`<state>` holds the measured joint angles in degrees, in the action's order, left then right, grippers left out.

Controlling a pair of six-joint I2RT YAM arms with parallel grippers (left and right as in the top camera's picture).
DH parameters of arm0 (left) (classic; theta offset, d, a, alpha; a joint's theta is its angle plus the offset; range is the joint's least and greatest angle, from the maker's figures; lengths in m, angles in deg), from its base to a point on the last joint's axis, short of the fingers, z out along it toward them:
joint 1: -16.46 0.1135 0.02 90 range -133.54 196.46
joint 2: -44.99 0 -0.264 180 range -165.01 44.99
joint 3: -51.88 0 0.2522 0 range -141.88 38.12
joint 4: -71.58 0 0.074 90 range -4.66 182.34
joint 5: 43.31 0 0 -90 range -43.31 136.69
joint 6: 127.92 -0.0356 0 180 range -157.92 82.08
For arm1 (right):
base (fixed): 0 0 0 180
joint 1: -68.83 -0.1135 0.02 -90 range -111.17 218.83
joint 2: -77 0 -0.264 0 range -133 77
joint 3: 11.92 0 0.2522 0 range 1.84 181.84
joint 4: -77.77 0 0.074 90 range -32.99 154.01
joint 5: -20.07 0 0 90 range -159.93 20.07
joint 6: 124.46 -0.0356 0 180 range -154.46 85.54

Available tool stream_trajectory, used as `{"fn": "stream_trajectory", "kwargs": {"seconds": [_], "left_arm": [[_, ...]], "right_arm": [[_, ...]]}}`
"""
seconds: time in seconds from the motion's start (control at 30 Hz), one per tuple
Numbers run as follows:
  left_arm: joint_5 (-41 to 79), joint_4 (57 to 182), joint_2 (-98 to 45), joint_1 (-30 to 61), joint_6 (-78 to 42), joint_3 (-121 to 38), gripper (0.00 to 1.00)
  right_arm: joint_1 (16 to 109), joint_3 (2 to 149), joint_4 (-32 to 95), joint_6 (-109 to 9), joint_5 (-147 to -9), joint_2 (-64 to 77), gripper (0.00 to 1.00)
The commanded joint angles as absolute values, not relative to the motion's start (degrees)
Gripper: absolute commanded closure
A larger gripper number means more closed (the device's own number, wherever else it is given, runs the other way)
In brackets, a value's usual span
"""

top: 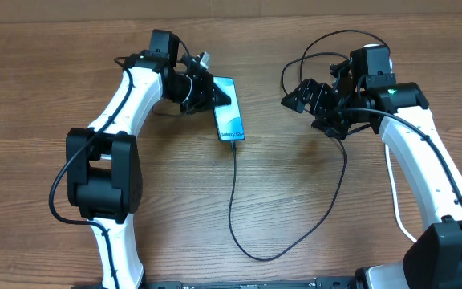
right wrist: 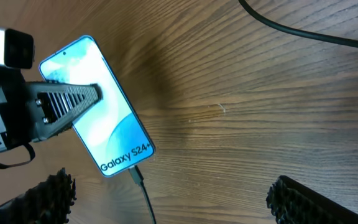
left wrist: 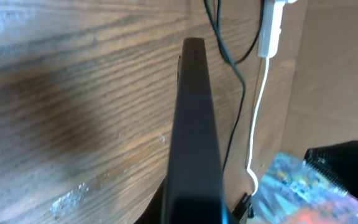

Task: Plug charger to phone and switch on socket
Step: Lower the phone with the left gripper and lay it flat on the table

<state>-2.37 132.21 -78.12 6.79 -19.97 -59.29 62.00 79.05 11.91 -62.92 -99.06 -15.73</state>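
Ribbed fingers (right wrist: 316,200) of the right gripper (right wrist: 169,186) sit at both bottom corners of the right wrist view, spread wide with nothing between them. Released, carrying nothing.

Beyond them the phone (right wrist: 114,127) is held above the wooden table (right wrist: 260,112) with its screen lit, left of centre in the overhead view. The left gripper (top: 205,92) is clenched at the phone's side, with one finger lying across the screen. This reads as a pinch on the phone to steady it, though the lower finger is hidden.

Charger (top: 233,205): the connector tip (right wrist: 135,176) meets the phone's bottom edge just under the "Galaxy" text, with no gap visible. Judged seated. The cable runs toward the robot's base, loops, climbs to the right side and passes under the right gripper.

Socket (left wrist: 271,28): it shows only in the left wrist view, as a small white block at the far edge with its white lead (left wrist: 257,124) trailing down. In the overhead view the right arm covers it. Neither its switches nor the charger's plug end can be seen.

Progress, as judged:
- Phone end of the charger: done.
- Plug in the socket: cannot tell.
- Switch: cannot tell, but probably not yet pressed, as the right gripper hangs open about where the socket seems to lie.
- Left to do: confirm the plug, press the switch, let go of the phone.
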Motion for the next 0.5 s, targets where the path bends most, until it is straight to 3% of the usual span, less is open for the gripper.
{"fn": "stream_trajectory", "kwargs": {"seconds": [0.0, 0.13, 0.47], "left_arm": [[-6.72, 129.74, -81.14, 6.55, -14.39, -59.53, 0.96], [-15.46, 124.94, -84.96, 6.2, -13.39, -59.53, 0.96], [-15.79, 121.4, -88.46, 6.2, -14.0, -59.53, 0.96]], "right_arm": [[62.15, 79.0, 12.46, -62.42, -98.45, -14.74, 0.0], [62.15, 78.98, 11.98, -62.4, -98.47, -15.05, 0.0], [62.09, 78.98, 11.63, -62.44, -98.47, -15.71, 0.0]]}}
